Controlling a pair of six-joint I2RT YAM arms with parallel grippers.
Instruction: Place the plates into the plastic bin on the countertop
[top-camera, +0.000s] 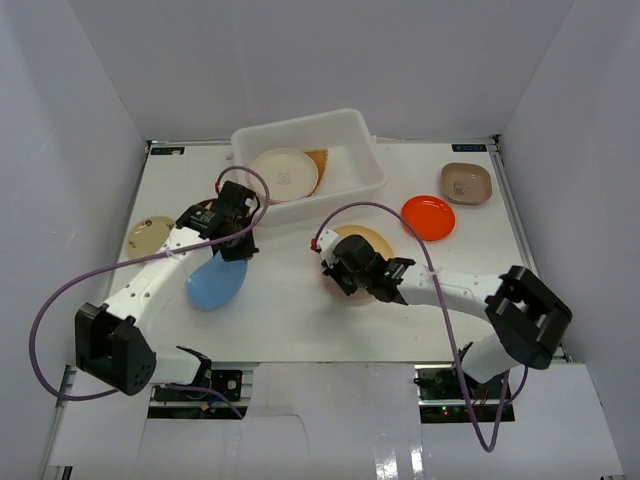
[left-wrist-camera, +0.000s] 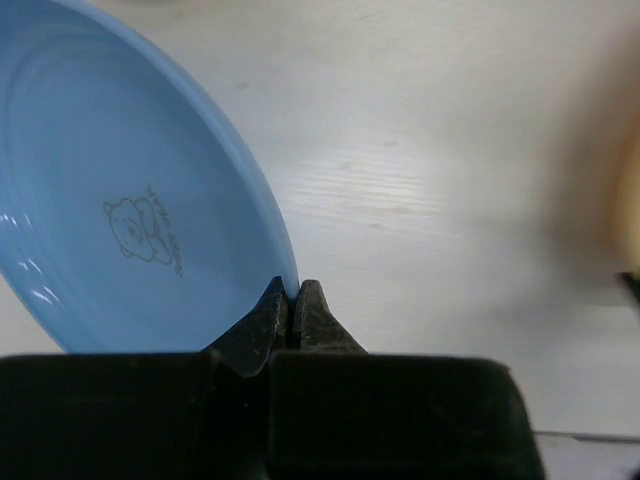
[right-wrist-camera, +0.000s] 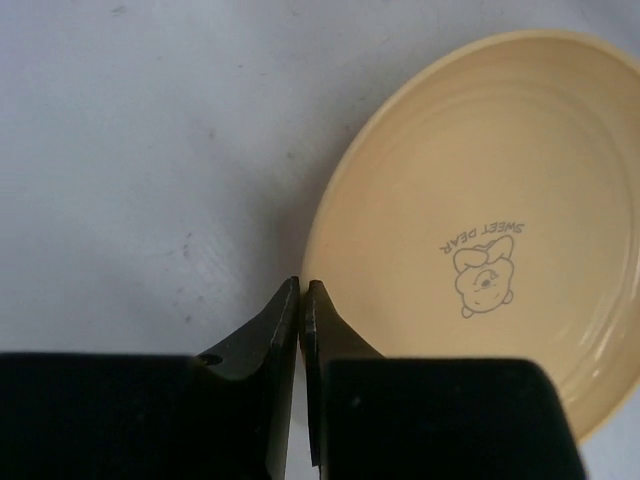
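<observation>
The countertop (top-camera: 290, 310) carries the plastic bin (top-camera: 352, 168) at its far middle, with a cream plate (top-camera: 283, 172) already lying inside; a tan plate (top-camera: 150, 235), a red-orange plate (top-camera: 428, 216) and a brown squarish dish (top-camera: 466, 183) lie loose on the surface, the last two close together.

The blue plate (top-camera: 215, 283) and the yellow plate (right-wrist-camera: 480, 250) look like small, stiff, glossy moulded dishes; I judge them light and hard to break, but slick, so the thin raised rim is the only real place to pinch, and a plate held by one edge will tend to swing.

The left arm reaches forward with its wrist near the bin's front left corner; the left gripper (left-wrist-camera: 292, 300) is clamped on the blue plate's rim, the plate hanging tilted below it, off the surface.

The right arm stretches leftward across the middle, low over the yellow plate, which sits just in front of the bin; the right gripper (right-wrist-camera: 302, 295) is closed to a thin slit right at that plate's rim, seemingly pinching it.
</observation>
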